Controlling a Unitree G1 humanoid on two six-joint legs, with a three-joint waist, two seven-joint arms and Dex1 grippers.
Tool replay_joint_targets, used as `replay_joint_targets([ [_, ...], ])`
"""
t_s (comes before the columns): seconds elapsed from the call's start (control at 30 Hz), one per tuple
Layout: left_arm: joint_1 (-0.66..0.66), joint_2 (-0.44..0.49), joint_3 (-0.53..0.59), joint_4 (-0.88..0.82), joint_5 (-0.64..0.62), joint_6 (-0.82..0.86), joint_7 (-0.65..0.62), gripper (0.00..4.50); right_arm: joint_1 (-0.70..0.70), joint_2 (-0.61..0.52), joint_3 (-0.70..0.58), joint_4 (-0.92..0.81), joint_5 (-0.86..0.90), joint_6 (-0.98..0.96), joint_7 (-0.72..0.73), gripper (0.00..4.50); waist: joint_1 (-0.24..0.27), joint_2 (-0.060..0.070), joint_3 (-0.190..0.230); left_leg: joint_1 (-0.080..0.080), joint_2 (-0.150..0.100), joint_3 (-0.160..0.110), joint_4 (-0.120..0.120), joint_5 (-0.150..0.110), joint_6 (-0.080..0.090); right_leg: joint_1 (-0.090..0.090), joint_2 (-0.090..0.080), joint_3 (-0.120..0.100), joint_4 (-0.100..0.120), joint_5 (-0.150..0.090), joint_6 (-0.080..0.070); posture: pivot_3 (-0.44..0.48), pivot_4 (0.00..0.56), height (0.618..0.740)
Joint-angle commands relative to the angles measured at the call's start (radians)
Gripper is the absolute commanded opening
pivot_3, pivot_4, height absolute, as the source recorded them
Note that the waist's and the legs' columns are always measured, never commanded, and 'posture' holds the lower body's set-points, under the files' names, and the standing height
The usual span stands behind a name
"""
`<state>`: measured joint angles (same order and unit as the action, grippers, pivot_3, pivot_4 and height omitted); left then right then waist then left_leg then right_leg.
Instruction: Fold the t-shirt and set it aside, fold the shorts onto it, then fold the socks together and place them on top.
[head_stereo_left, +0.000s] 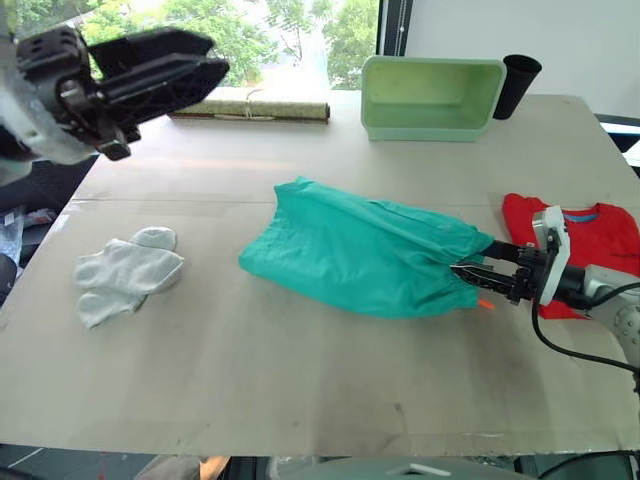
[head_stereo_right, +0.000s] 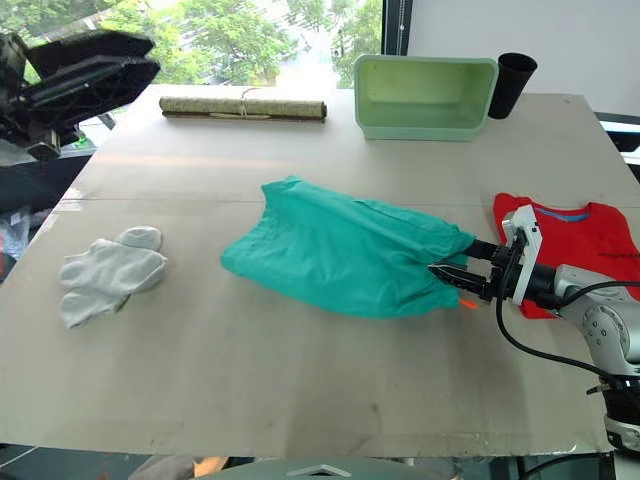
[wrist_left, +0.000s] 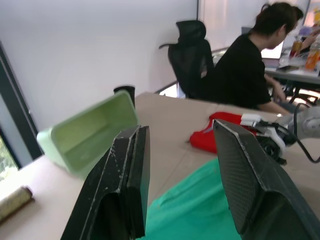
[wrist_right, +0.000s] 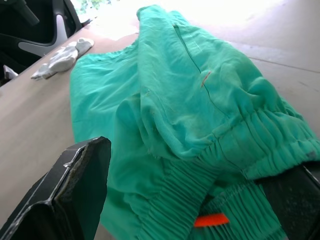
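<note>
The teal shorts (head_stereo_left: 360, 250) lie crumpled in the middle of the table, with the gathered waistband and a bit of orange drawstring (wrist_right: 211, 219) at their right end. My right gripper (head_stereo_left: 468, 272) is low at that end, open, and the waistband lies between its fingers. The red t-shirt (head_stereo_left: 590, 235) is folded at the table's right edge, just behind the right arm. On the left side of the table rest the light grey socks (head_stereo_left: 125, 272), overlapping each other. High above the far left corner, my left gripper (head_stereo_left: 215, 58) hangs open and empty.
A pale green bin (head_stereo_left: 430, 95) and a black cup (head_stereo_left: 518, 85) stand at the back right. A rolled mat (head_stereo_left: 255, 108) lies along the back edge. A person (wrist_left: 250, 65) sits at a desk beyond the table's right side, next to a black chair (wrist_left: 192, 55).
</note>
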<state>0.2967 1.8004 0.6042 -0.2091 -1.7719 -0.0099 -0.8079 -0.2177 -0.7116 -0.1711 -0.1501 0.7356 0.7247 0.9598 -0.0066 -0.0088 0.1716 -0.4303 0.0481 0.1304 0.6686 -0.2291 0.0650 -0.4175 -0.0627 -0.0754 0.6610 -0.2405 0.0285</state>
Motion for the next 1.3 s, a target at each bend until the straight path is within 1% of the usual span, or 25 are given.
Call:
replay_joint_targets([
  [0.03, -0.09, -0.108, -0.067, -0.06, 0.162, 0.112, 0.053, 2.2, -0.038, 0.005, -0.002, 0.012, -0.007, -0.03, 0.02, 4.42, 0.0, 0.0, 0.0, 0.0, 0.0, 0.0, 0.0, 0.0, 0.0, 0.0, 0.0, 0.0, 0.0, 0.0, 0.0, 0.0, 0.15, 0.74],
  [0.13, -0.155, -0.227, -0.196, -0.116, 0.361, 0.17, 0.129, 2.2, -0.061, 0.007, 0.014, 0.028, -0.021, -0.035, 0.035, 4.42, 0.001, 0.0, 0.0, 0.001, 0.004, 0.0, 0.0, 0.0, 0.0, 0.0, 0.0, 0.0, 0.001, 0.0, 0.0, 0.0, 0.15, 0.74],
  [0.27, -0.188, -0.39, -0.295, -0.162, 0.582, 0.239, 0.139, 2.2, -0.072, 0.001, 0.013, 0.034, -0.024, -0.03, 0.042, 4.42, 0.003, -0.001, 0.0, 0.0, 0.005, 0.001, 0.0, 0.0, 0.0, 0.0, 0.0, 0.001, 0.0, 0.002, -0.003, 0.0, 0.15, 0.74],
  [0.37, -0.233, -0.492, -0.316, -0.163, 0.668, 0.278, 0.154, 2.2, -0.069, -0.005, 0.007, 0.033, -0.021, -0.024, 0.045, 4.42, 0.004, -0.002, 0.001, 0.0, 0.006, 0.002, 0.0, 0.0, 0.0, -0.001, 0.0, 0.001, 0.0, 0.002, -0.003, 0.0, 0.15, 0.74],
  [0.43, -0.292, -0.562, -0.334, -0.154, 0.719, 0.295, 0.181, 2.2, -0.065, -0.01, 0.008, 0.03, -0.022, -0.022, 0.049, 4.42, 0.005, -0.002, 0.001, -0.001, 0.006, 0.001, 0.0, 0.0, 0.0, -0.001, 0.0, 0.0, 0.0, 0.002, -0.003, 0.0, 0.15, 0.74],
  [0.47, -0.329, -0.604, -0.357, -0.146, 0.767, 0.288, 0.199, 2.2, -0.064, -0.012, 0.009, 0.029, -0.023, -0.022, 0.051, 4.42, 0.008, -0.002, 0.001, -0.001, 0.006, 0.001, 0.0, 0.0, 0.0, -0.001, 0.0, 0.0, 0.0, 0.002, -0.003, 0.0, 0.15, 0.74],
  [0.57, -0.486, -0.755, -0.473, -0.053, 0.931, 0.275, 0.234, 2.2, -0.071, -0.021, 0.013, 0.027, -0.034, -0.023, 0.046, 4.42, 0.018, -0.001, 0.0, 0.0, 0.006, 0.002, 0.001, 0.0, 0.0, -0.001, 0.0, 0.001, 0.001, 0.002, -0.003, 0.0, 0.15, 0.74],
  [0.7, -0.622, -0.876, -0.566, 0.068, 1.09, 0.267, 0.183, 2.2, -0.078, -0.025, 0.019, 0.031, -0.081, -0.057, 0.019, 4.42, 0.021, -0.001, -0.001, 0.0, 0.006, 0.002, 0.003, 0.0, 0.0, 0.0, 0.0, 0.0, 0.002, 0.002, -0.003, 0.0, 0.15, 0.74],
  [0.8, -0.732, -0.951, -0.624, 0.201, 1.218, 0.221, 0.135, 2.2, -0.088, -0.029, 0.008, 0.047, -0.112, -0.088, 0.007, 4.42, 0.021, -0.002, 0.0, -0.001, 0.006, 0.002, 0.003, 0.0, 0.0, -0.001, 0.0, 0.0, 0.002, 0.002, -0.003, 0.0, 0.15, 0.74],
  [0.9, -0.826, -1.032, -0.656, 0.321, 1.307, 0.169, 0.102, 2.2, -0.098, -0.039, -0.006, 0.08, -0.155, -0.126, -0.015, 4.42, 0.021, -0.002, 0.0, -0.001, 0.006, 0.001, 0.002, 0.0, 0.0, -0.001, 0.0, 0.0, 0.002, 0.002, -0.003, 0.0, 0.15, 0.74],
  [1.07, -0.906, -1.137, -0.685, 0.415, 1.388, 0.112, 0.035, 2.2, -0.103, -0.048, -0.004, 0.128, -0.26, -0.223, -0.079, 4.42, 0.021, -0.002, 0.0, -0.001, 0.006, 0.002, 0.003, 0.0, 0.0, -0.001, 0.0, 0.001, 0.001, 0.002, -0.003, 0.0, 0.15, 0.74],
  [1.2, -0.95, -1.215, -0.705, 0.473, 1.438, 0.082, 0.002, 2.2, -0.112, -0.034, -0.016, 0.117, -0.224, -0.181, -0.084, 4.42, 0.019, -0.002, 0.0, -0.001, 0.006, 0.002, 0.003, 0.0, 0.0, -0.001, 0.0, 0.001, 0.002, 0.002, -0.003, 0.0, 0.15, 0.74],
  [1.3, -0.99, -1.265, -0.711, 0.533, 1.482, 0.047, -0.004, 2.2, -0.088, -0.061, -0.047, 0.1, -0.203, -0.166, -0.065, 4.42, 0.02, -0.002, 0.0, -0.001, 0.006, 0.001, 0.003, 0.0, 0.0, -0.001, 0.0, 0.0, 0.002, 0.002, -0.003, 0.0, 0.15, 0.74],
])
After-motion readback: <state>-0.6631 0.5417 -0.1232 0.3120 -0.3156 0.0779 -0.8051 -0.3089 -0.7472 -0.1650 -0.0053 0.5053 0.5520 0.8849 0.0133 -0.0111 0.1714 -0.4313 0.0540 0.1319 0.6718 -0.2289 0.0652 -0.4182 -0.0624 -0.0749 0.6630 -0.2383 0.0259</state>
